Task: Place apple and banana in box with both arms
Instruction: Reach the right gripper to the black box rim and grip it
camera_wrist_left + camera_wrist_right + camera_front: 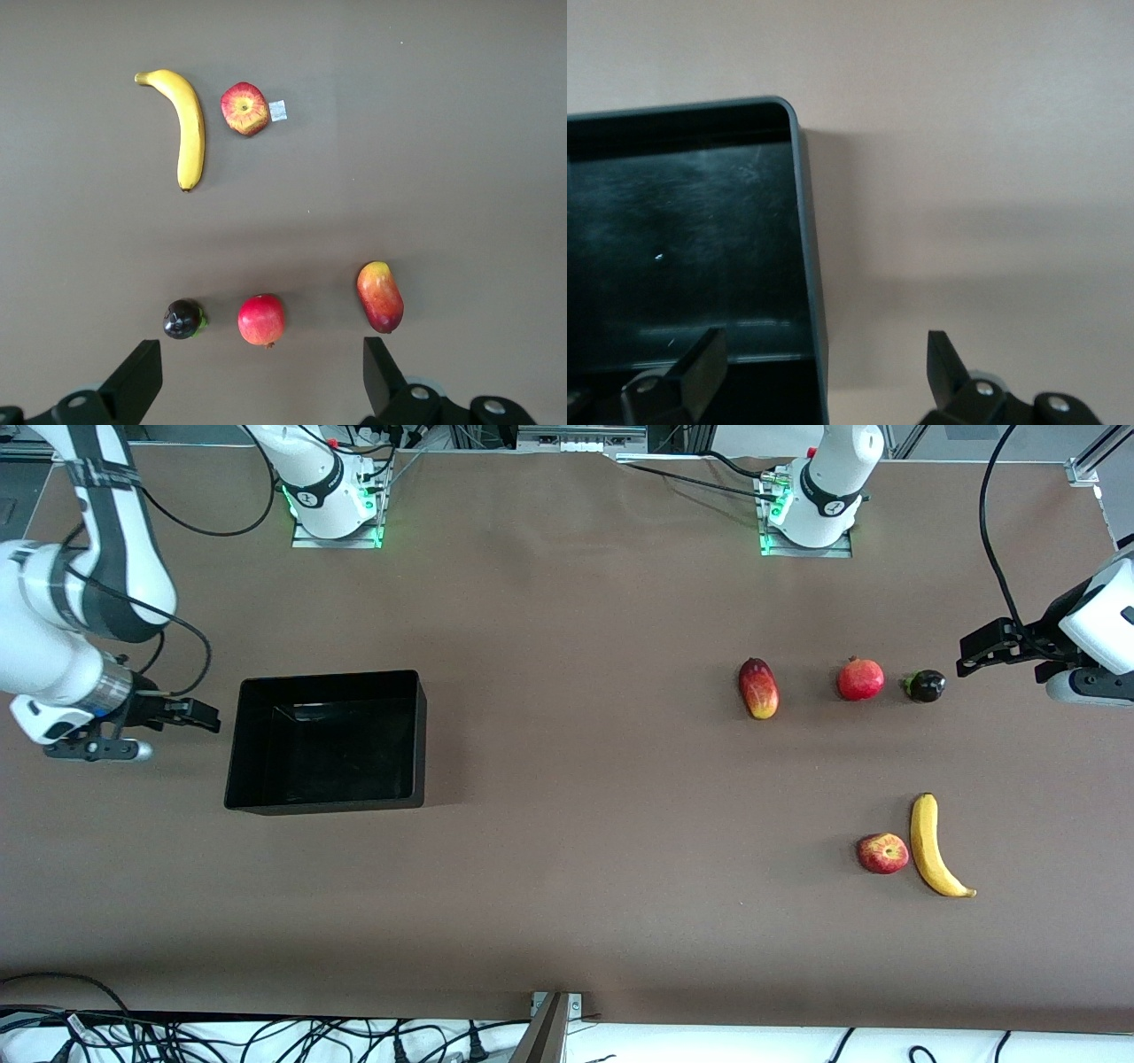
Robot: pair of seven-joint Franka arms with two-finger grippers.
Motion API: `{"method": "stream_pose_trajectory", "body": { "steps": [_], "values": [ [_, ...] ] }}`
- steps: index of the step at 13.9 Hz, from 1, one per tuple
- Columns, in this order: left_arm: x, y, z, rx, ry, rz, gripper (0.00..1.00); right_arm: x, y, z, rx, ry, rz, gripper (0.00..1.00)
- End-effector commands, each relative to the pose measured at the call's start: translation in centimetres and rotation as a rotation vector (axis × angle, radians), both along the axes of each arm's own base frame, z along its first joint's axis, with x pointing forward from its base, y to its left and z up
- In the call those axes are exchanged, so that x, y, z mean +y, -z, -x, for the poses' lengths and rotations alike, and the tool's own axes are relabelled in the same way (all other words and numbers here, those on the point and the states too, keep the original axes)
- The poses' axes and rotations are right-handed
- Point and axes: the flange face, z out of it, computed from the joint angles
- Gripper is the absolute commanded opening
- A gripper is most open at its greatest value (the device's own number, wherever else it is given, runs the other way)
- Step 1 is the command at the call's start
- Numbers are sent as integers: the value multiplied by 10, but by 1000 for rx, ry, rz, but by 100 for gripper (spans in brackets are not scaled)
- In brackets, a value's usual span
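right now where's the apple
The apple lies on the table toward the left arm's end, right beside the banana and nearer the front camera than the pomegranate. No gripper is at it.

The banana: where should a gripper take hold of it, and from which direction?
Probably at mid-length, from straight above. The banana lies flat on the table, its length running toward the front camera, so fingers can close across its narrow width. The apple lies close beside it, toward the right arm's end, so the finger on that side has little room.
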Motion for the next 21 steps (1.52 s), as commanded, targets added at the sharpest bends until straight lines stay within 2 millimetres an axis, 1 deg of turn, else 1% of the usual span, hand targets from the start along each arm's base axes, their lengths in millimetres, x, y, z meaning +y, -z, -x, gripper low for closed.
{"method": "stream_pose_trajectory", "body": {
  "steps": [1,2,4,5,6,7,8,9,10,11,12,13,15,16,17,18,19,20,21],
  "values": [
    [-3,-5,-3,6,-4,18,100,2,40,16,-33,19,-6,100],
    [-3,-5,-3,6,-4,20,100,2,50,19,-35,19,-4,100],
    [-3,-5,-3,6,-4,20,100,4,63,22,-29,16,-4,100],
    [-2,-5,-3,6,-4,20,100,4,71,25,-29,18,-3,98],
    [-2,-5,-3,6,-4,20,100,4,76,28,-35,15,-2,79],
    [-2,-5,-2,7,-4,20,100,6,84,32,-36,3,-1,55],
    [-2,-4,-3,9,-2,21,100,7,91,35,-40,0,0,38],
    [-3,-4,-2,9,-2,21,100,9,92,35,-45,-6,0,24],
    [-3,-2,-4,12,-2,21,100,10,94,35,-42,-7,0,14],
    [-3,2,-6,18,-2,20,100,12,98,36,-34,-11,-1,2],
    [1,5,-7,24,-6,22,100,13,99,36,-36,-12,-1,0],
    [6,13,-10,36,-10,22,100,13,99,36,-34,-12,-1,0],
    [8,26,-16,57,-12,20,100,14,97,33,-41,-8,-2,0],
    [8,35,-20,68,-9,18,100,21,92,30,-50,-11,-6,0],
    [6,46,-25,80,-1,17,100,27,84,23,-65,-18,-8,0],
    [6,55,-37,61,-5,21,100,34,75,15,-86,-30,-11,0],
    [13,61,-52,28,-16,24,100,45,65,8,-83,-36,-18,0],
    [20,72,-62,22,-30,36,100,63,50,-2,-65,-28,-33,0],
    [26,89,-75,-2,-44,45,100,79,31,-14,-37,13,-42,0]
  ]
}}
